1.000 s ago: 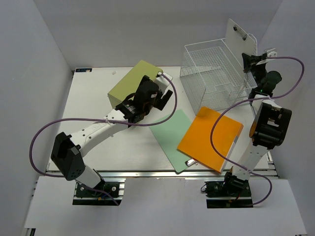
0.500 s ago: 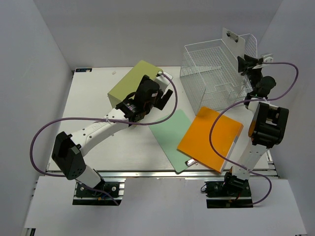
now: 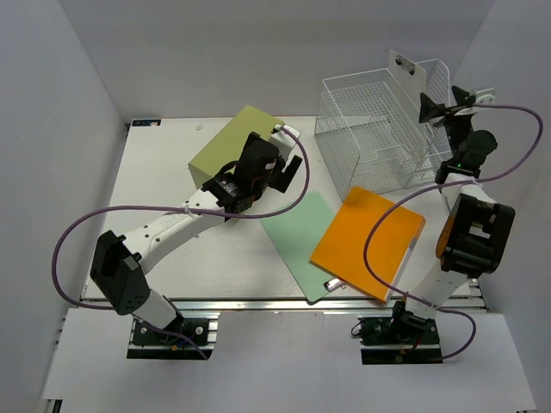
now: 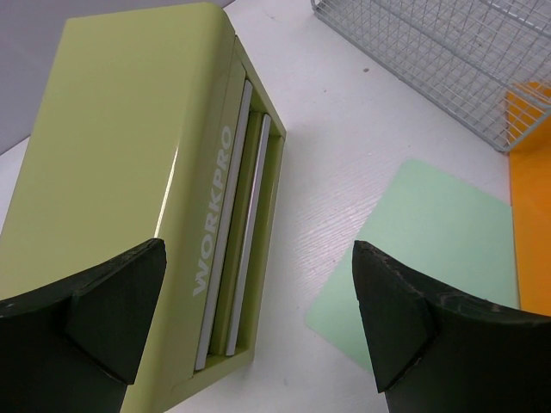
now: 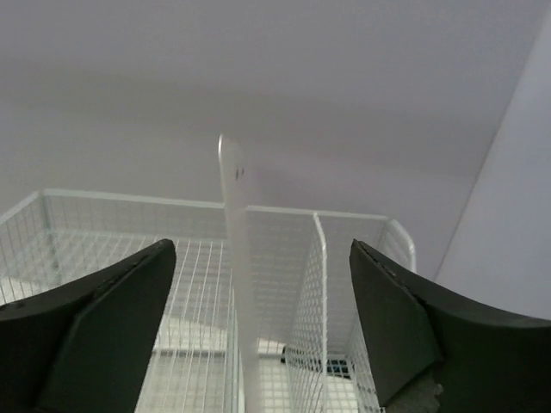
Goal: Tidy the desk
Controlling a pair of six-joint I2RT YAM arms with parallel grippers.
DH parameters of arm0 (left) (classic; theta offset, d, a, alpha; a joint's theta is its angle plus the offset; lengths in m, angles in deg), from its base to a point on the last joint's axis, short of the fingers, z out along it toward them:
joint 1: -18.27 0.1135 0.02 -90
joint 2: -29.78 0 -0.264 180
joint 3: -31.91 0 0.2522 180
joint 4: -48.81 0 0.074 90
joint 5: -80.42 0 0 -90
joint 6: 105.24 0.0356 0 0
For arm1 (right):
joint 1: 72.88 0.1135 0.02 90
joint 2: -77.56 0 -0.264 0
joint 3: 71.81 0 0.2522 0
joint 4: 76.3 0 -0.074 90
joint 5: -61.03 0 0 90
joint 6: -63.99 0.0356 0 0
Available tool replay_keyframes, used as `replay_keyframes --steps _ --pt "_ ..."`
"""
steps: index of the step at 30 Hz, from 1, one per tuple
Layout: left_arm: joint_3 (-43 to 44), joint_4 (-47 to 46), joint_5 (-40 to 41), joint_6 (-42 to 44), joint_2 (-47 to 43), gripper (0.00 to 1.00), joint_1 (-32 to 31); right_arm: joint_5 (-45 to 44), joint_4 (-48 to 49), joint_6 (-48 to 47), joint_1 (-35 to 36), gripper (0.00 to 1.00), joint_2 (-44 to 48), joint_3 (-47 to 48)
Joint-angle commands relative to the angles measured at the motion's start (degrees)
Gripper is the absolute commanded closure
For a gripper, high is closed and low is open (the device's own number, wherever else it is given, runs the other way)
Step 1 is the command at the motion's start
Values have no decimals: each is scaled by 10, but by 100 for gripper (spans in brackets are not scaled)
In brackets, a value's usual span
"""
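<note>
Right jaws newly clear of clipboard

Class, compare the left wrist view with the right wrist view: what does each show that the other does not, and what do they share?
Only the left wrist view: the olive-green drawer box lettered WORKPRO, a pale green sheet and the edge of an orange sheet, on the white desk. Only the right wrist view: a thin white board standing edge-on in the wire rack, with the grey wall behind. Both: the wire rack, and each camera's own jaws, standing wide open.
</note>
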Motion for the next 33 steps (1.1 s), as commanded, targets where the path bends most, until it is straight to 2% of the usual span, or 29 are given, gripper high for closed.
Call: replay_keyframes --steps 1,5,6,9,12,14,17,23,30,31,33 --pt "16 8 -10 -25 -32 2 0 -44 -34 -30 -8 11 65 4" --pt "12 10 -47 -31 -42 2 0 -52 -91 -65 -11 11 111 5" --pt "10 12 -57 -36 -43 2 -1 -45 -140 -72 -11 11 111 17" --pt "5 22 -61 -45 -46 2 -1 -1 -226 -79 -11 11 95 90" --pt "1 30 -62 -47 -49 2 -1 42 -269 -103 -5 11 74 142" --pt "-1 30 -63 -45 -48 2 -1 49 -359 -127 7 11 44 213" --pt "3 25 -63 -38 -37 2 -1 11 -439 -205 47 11 13 255" --pt "42 39 -50 -21 15 2 -1 -75 -502 -219 92 11 -36 340" --pt "65 59 -40 -24 52 2 -1 -114 -482 -216 96 59 -48 342" --pt "66 59 -41 -24 53 2 0 -116 -479 -216 96 76 -46 341" --pt "64 54 -42 -24 52 2 -1 -128 -475 -218 97 94 -44 341"
